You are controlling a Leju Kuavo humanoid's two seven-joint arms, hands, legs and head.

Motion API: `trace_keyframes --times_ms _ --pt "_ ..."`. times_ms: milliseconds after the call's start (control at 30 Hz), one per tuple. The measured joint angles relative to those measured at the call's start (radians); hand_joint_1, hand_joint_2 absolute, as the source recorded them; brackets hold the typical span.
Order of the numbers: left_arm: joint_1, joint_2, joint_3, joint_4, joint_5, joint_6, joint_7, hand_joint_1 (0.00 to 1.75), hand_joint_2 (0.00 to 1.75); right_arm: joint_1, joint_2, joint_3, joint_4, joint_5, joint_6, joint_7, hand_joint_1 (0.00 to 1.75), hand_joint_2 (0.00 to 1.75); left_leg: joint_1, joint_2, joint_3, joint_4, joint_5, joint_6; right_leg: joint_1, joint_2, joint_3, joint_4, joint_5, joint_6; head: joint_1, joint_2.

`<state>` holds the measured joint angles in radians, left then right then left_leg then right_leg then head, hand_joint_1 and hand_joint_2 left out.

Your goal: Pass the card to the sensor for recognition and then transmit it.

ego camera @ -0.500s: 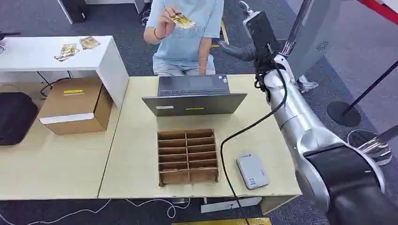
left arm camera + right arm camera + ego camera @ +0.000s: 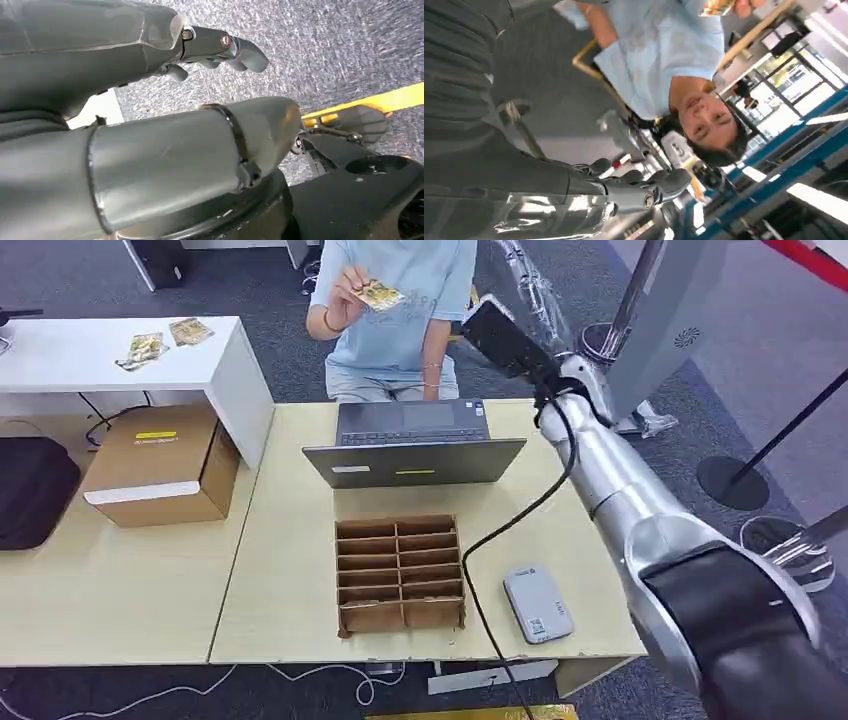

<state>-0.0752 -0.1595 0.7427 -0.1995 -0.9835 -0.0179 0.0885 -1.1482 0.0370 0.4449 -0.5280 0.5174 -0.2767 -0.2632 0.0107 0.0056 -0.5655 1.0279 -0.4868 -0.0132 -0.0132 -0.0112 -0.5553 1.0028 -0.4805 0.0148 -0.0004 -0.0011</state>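
Grey sensor [image 2: 538, 604] near the laptop [image 2: 413, 445] awaits; a person holds the card [image 2: 382, 294] beyond it. Right hand [image 2: 634, 192], seemingly empty-fingered, hasn't received it.

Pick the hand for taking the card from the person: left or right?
Right. The right hand is raised beyond the laptop, close to the card the person holds up, and it holds nothing. The left hand hangs low over the floor, far from the card.
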Motion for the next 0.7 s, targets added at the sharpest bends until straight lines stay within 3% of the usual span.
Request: trace_keyframes --times_ms 100,333,700 --pt "-0.004 0.000 0.000 0.000 -0.004 -0.003 -0.003 0.00 0.00 0.002 0.011 0.059 0.000 0.068 -0.047 0.032 0.00 1.75 0.000 0.000 0.000 0.000 0.000 0.000 0.000 0.000 0.000 0.000 0.000 0.000 0.000 0.000" --pt "-0.019 0.000 0.000 0.000 -0.019 -0.009 -0.002 0.00 0.00 0.005 0.032 0.145 0.001 0.215 -0.078 0.084 0.00 1.75 0.000 0.000 0.000 0.000 0.000 0.000 0.000 0.000 0.000 0.000 0.000 0.000 0.000 0.000" --pt "-0.028 -0.009 0.000 0.000 -0.011 0.002 0.000 0.00 0.00 -0.002 0.084 0.164 0.024 0.327 -0.181 0.084 0.00 1.75 0.000 0.000 0.000 0.000 0.000 0.000 0.000 0.000 0.000 0.000 0.000 0.000 0.000 0.000"
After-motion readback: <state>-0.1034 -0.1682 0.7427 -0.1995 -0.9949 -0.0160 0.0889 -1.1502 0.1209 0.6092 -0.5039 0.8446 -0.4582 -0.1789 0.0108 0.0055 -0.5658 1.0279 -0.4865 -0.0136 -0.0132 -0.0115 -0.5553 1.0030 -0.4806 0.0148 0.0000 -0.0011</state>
